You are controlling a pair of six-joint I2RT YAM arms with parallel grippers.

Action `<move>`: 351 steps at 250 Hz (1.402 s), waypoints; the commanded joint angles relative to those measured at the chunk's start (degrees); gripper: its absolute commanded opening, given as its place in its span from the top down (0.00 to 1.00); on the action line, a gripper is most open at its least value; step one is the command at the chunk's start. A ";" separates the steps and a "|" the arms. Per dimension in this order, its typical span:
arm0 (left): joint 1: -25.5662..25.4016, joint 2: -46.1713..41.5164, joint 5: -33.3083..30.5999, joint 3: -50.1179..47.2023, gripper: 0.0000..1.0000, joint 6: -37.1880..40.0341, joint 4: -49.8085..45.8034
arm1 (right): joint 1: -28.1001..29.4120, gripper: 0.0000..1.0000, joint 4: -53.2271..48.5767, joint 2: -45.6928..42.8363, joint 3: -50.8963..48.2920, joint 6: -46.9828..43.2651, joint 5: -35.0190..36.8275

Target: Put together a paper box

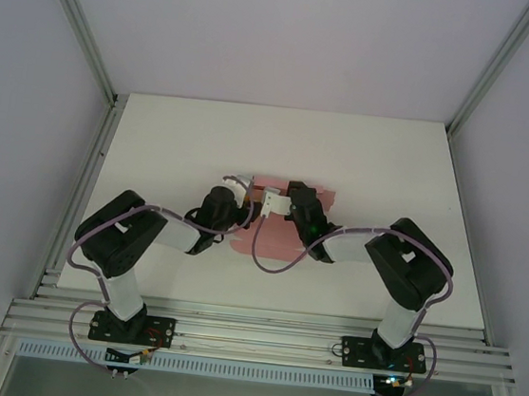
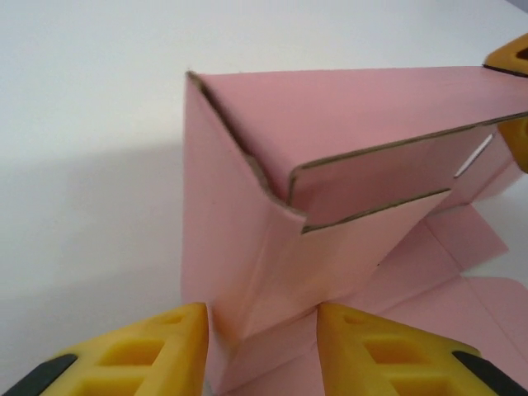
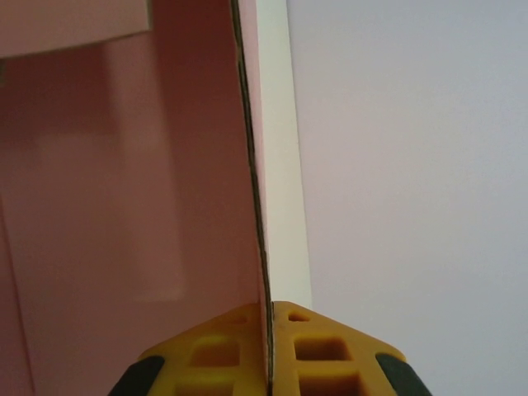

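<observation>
Right arm: the right fingers (image 3: 322, 355) are pressed together on a thin upright wall of the paper box (image 3: 124, 206). The wall is seen edge-on and rises straight up from between the two yellow pads. Its pink face lies to the left of the edge, and a plain pale background lies to the right.

Left arm: the left fingers (image 2: 140, 359) stand spread, one on each side of an upright corner fold of the paper box. The fold sits in the gap between them. Whether the pads touch the paper cannot be told. Above the fold a long panel leans over, its cut brown edge showing, with a second layer just beneath it. Flat flaps lie on the tabletop (image 2: 82, 124) to the right of the fold. At the far right end of the long panel, yellow tips of the right fingers show above and below it.

Overhead: the paper box is partly folded, some walls raised and some flaps flat. It sits about the middle of the white tabletop, between the two wrists. The left arm (image 1: 131, 240) and right arm (image 1: 410, 262) bend inward from their bases at the near edge and meet over the pink sheet, which shows between and beneath the wrists.
</observation>
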 commanded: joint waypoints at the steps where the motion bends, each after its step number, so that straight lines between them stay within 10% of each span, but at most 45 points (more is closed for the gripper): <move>1: 0.22 2.77 -6.00 -1.13 0.61 -1.51 12.40 | 1.26 1.00 -11.27 -1.82 -1.41 5.49 -6.29; 101: 0.05 2.53 -5.60 2.62 0.81 -0.19 5.24 | 1.18 1.00 -22.47 -3.38 1.05 9.54 -9.60; 147: -2.87 -0.21 -24.07 6.58 0.80 -3.65 -9.23 | 1.24 1.00 -22.63 -3.91 0.93 10.22 -7.57; 176: -4.14 -0.53 -36.07 8.55 0.98 -9.22 -17.66 | 1.16 1.00 -24.46 -4.97 0.69 12.49 -8.01; 232: -7.00 0.99 -46.60 13.00 1.00 -12.55 -26.06 | 1.70 1.00 -25.62 -5.77 1.14 15.76 -8.28; 351: -7.95 3.60 -49.31 19.44 1.00 -16.14 -36.89 | 1.73 1.00 -23.32 -6.36 1.93 18.22 -8.66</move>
